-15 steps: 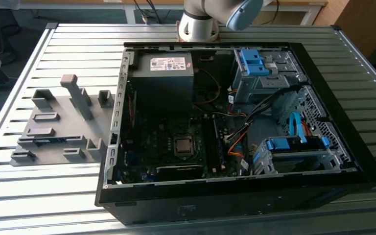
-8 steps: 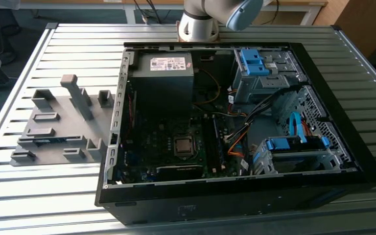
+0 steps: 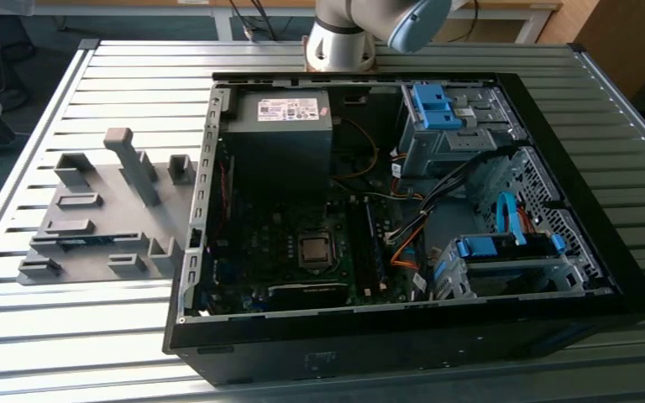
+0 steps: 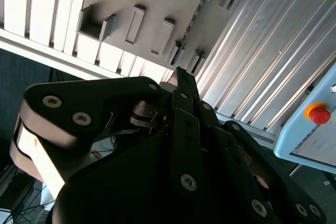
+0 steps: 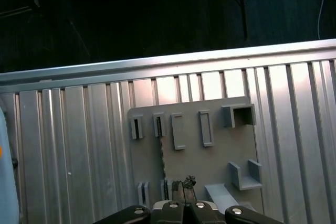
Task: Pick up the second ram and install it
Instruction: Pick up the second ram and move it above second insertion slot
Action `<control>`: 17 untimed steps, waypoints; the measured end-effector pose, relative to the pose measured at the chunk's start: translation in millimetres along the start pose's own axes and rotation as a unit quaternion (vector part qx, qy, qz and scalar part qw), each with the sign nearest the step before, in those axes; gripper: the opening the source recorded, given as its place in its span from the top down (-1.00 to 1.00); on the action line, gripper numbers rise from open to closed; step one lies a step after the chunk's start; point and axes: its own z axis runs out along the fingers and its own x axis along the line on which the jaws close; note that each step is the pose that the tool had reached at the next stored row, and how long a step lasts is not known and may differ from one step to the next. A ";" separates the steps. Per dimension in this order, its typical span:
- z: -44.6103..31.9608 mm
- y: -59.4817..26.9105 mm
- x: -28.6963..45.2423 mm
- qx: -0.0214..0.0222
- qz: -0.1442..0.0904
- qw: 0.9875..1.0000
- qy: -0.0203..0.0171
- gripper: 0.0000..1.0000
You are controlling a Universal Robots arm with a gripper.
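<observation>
Gripper [image 5: 183,184], mostly cropped, hangs by the edge-on second ram [image 5: 161,156].

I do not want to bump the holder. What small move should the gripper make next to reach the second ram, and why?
Probably a short sideways shift to line up over the second ram. In the first wrist view the gripper sits above the grey holder plate, just beside the strip standing edge-up in its slots, not centred over it.
</observation>
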 end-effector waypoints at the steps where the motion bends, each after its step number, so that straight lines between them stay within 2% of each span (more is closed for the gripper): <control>1: 0.0 0.0 0.0 0.000 0.000 1.000 0.000 0.79; 15: 2.5 -0.1 0.3 0.000 0.000 1.000 0.000 0.77; 16: 3.1 -0.1 0.3 0.000 0.000 1.000 0.000 0.65; 17: 3.8 -0.2 0.3 0.001 0.000 1.000 0.000 0.65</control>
